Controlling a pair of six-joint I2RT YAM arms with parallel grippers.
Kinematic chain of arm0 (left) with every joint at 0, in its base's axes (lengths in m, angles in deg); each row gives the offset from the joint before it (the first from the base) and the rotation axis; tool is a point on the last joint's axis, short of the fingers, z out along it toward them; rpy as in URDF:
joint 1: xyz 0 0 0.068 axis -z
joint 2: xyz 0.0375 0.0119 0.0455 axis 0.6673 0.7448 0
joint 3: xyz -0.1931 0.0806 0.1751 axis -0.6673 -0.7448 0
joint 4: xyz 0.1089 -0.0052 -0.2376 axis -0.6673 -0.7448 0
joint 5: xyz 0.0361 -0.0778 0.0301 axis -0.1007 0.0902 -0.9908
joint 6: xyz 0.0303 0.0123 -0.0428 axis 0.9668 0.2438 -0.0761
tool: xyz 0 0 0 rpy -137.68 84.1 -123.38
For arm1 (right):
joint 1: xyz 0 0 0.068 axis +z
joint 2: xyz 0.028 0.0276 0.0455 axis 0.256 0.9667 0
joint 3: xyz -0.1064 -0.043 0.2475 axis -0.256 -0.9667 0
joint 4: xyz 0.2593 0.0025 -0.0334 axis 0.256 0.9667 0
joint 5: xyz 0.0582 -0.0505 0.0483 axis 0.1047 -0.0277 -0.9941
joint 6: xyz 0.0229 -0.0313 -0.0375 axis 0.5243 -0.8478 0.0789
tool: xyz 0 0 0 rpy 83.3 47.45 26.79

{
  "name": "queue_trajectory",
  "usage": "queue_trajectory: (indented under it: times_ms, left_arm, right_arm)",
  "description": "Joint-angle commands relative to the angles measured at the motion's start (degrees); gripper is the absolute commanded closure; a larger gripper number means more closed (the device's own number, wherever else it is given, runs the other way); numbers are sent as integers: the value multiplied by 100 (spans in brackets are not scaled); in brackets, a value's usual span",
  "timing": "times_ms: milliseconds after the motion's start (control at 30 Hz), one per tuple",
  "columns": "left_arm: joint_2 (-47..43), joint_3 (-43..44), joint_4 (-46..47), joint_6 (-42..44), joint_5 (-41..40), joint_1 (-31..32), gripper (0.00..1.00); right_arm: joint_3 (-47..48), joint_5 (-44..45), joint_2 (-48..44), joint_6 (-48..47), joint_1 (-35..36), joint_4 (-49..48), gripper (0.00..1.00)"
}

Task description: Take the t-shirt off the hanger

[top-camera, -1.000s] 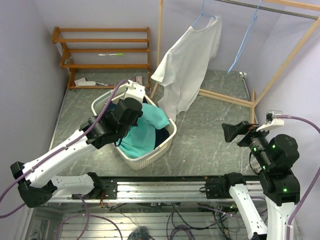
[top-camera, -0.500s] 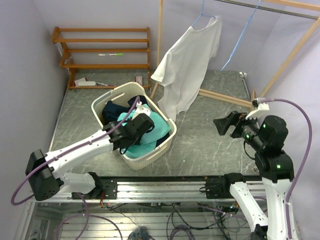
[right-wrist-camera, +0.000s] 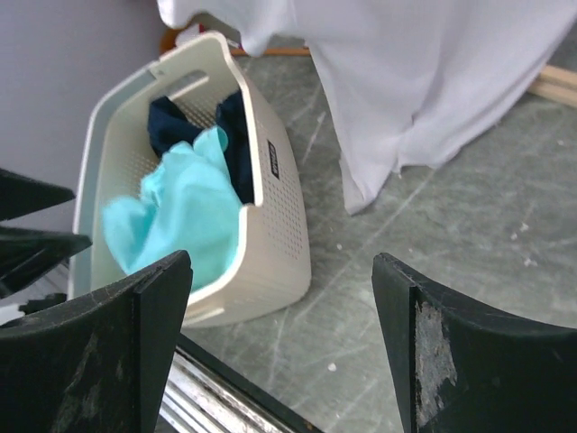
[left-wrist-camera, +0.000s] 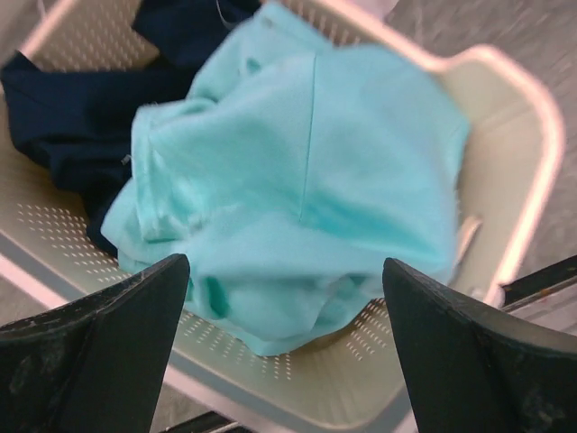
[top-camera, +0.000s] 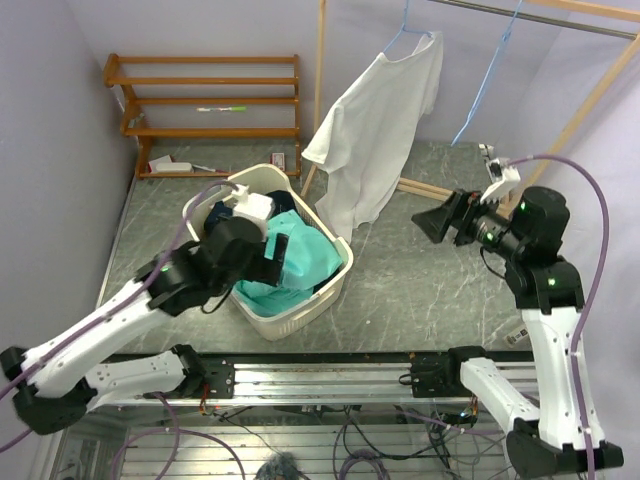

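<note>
A white t-shirt hangs from a light blue hanger on the rail at the back; its lower part fills the top of the right wrist view. My right gripper is open in mid-air, right of the shirt's hem and pointing toward it, holding nothing. My left gripper is open just above the cream laundry basket. Beneath it a teal garment lies loose in the basket.
Dark navy clothes lie under the teal garment in the basket. A wooden shelf rack stands at the back left. The clothes rack's wooden base bars lie on the floor under the shirt. A second blue hanger hangs empty.
The left gripper went from shut to wide open over the basket, and the teal garment lies there. The right arm rose and swung left toward the t-shirt, jaws narrowing slightly.
</note>
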Motion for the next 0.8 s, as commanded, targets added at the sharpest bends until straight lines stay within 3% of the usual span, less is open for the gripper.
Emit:
queue_trajectory:
  times_ms: [0, 167, 400, 567, 667, 767]
  left_arm:
    - [-877, 59, 362, 464, 63, -25, 1]
    - [-1921, -512, 1217, 650, 180, -31, 2]
    - [-2203, -991, 1339, 588, -89, -30, 12]
    - [-2201, -1098, 1195, 579, -99, -34, 12]
    - [-2271, -1178, 1249, 551, 64, -42, 13]
    - [-2364, -1225, 1298, 572, 243, -42, 15]
  right_arm:
    - [766, -330, 550, 235, 12, -509, 20]
    - [1844, -423, 1337, 638, 30, -890, 24]
    - [3611, -84, 2578, 895, 467, -1150, 28]
    - [5813, 1604, 4210, 376, 1681, -242, 25]
    - [6995, 2690, 5157, 378, 1726, 249, 20]
    - [7184, 3507, 5569, 401, 1726, 19, 19]
